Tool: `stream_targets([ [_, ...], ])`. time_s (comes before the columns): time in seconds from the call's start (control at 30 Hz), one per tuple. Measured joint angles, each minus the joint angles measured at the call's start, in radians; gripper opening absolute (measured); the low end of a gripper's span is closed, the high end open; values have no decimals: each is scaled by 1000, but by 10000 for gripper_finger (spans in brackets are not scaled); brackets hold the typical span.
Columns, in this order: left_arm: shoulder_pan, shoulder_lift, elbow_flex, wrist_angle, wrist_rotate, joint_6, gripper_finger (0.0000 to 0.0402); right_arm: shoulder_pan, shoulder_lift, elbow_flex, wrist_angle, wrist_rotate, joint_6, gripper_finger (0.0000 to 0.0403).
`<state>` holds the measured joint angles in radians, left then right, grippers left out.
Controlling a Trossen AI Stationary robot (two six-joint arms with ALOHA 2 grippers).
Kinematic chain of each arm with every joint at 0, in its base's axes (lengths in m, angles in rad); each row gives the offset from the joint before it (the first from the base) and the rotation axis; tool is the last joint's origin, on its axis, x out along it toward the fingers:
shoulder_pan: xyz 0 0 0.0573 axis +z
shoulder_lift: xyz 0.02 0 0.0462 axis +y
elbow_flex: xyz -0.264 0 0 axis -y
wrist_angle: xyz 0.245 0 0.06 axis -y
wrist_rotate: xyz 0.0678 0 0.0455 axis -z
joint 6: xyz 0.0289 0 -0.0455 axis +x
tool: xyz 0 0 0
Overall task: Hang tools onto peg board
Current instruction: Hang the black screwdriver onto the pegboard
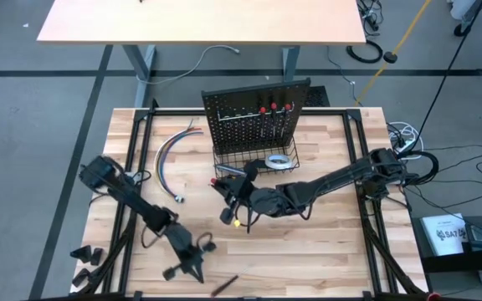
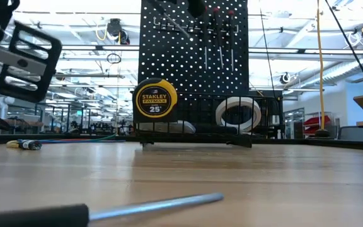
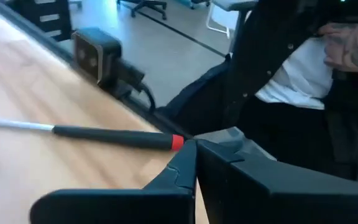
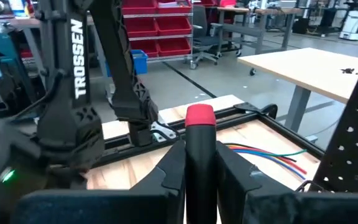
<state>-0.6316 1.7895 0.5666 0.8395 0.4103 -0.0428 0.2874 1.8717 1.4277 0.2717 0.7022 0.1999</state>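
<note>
The black peg board (image 1: 233, 125) stands at the table's far middle with three red-ended screwdrivers (image 1: 275, 109) hanging on it. Its wire basket (image 1: 241, 157) holds the white tape roll (image 1: 280, 161). In the low view the yellow-black tape measure (image 2: 155, 99) shows at the basket's left end. My right gripper (image 1: 228, 196) is just in front of the basket, shut on a screwdriver (image 4: 199, 143). My left gripper (image 1: 196, 266) is shut and empty near the table's near edge. Another screwdriver (image 1: 224, 286) lies flat on the table beside it, and its red end (image 3: 176, 142) is close to the fingertips. My right gripper pinches the screwdriver's dark handle (image 4: 199, 165) between its two fingers, which lie along the handle. The red end (image 4: 199, 117) sticks out past the fingertips. The screwdriver is lifted clear of the table. Its shaft shows in the low view.
A bundle of coloured cables (image 1: 170, 163) lies on the table left of the peg board. Black frame rails (image 1: 132, 167) run along the table's left and right sides. A person in dark clothes (image 3: 303, 81) sits beyond the near edge. A second desk (image 1: 199, 21) stands behind the table.
</note>
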Motion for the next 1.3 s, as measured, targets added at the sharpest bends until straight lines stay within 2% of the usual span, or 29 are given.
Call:
stream_targets([
  [0.13,-25,77,112,-72,22,3,4,22,0,0,8,0,9,44],
  [0.23,-46,92,143,-112,23,-1,3,53,0,0,8,2,21,44],
  [0.5,-50,83,147,-96,7,4,1,122,0,0,15,84,23,44],
  [0.73,-24,68,142,-143,12,24,1,112,0,0,68,83,3,44],
  [0.87,6,-26,114,-262,-8,57,1,89,0,0,169,80,-100,44],
  [1.0,28,-176,49,-391,-113,119,0,64,0,0,327,87,-283,44],
  [1.2,112,-427,-61,-559,-263,183,0,-8,0,0,580,251,-567,44],
  [1.3,181,-549,-114,-586,-291,216,0,-45,0,0,758,256,-722,44],
])
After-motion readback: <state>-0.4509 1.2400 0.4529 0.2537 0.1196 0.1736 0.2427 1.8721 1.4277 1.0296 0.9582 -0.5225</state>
